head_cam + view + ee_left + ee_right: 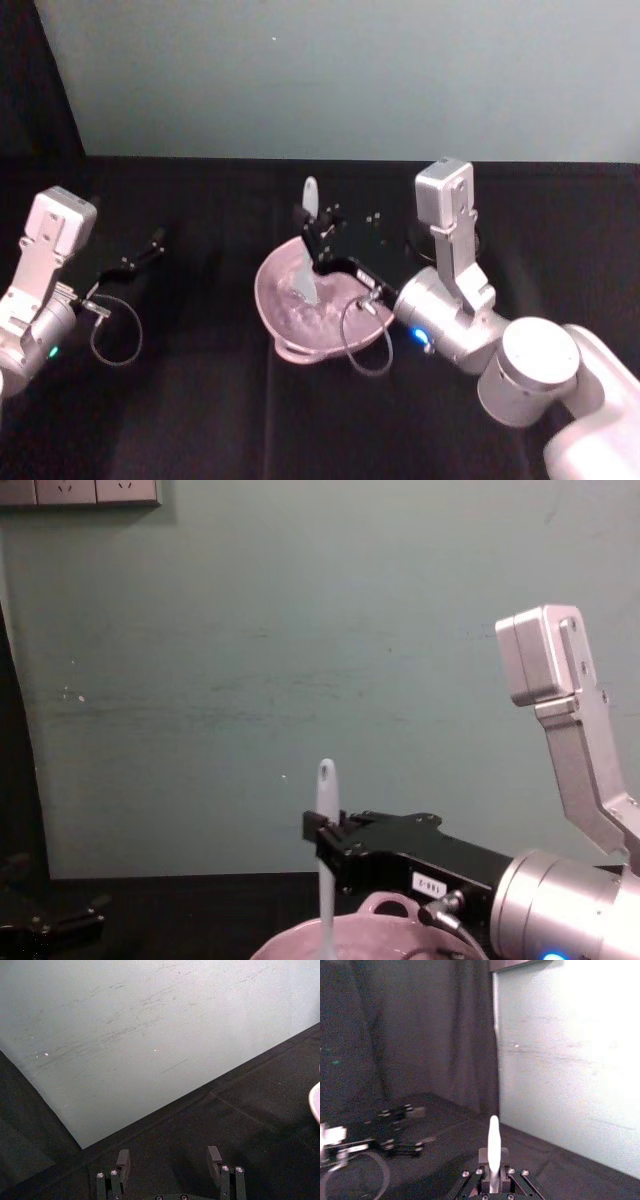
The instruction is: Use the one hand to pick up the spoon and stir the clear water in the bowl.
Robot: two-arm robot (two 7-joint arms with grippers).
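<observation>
Stirring in hand: spoon (306,272) held near upright, pinched mid-handle by fingers of the right gripper (318,246), tip dipped in the water (325,312) of the bowl (267,298); lifting the spoon out of the bowl is judged needed next; left gripper (169,1160) parked aside, fingers spread.

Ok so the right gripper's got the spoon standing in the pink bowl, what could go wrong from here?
The right gripper pinches the spoon partway up its slim handle; stirring could twist it or let it slip.
The bowl stands free on the table; a wide sweep could shove its wall and slop the water.
The wrist's cable loop hangs over the bowl's near rim and might snag or dip in.
The left gripper rests open at the left.
</observation>
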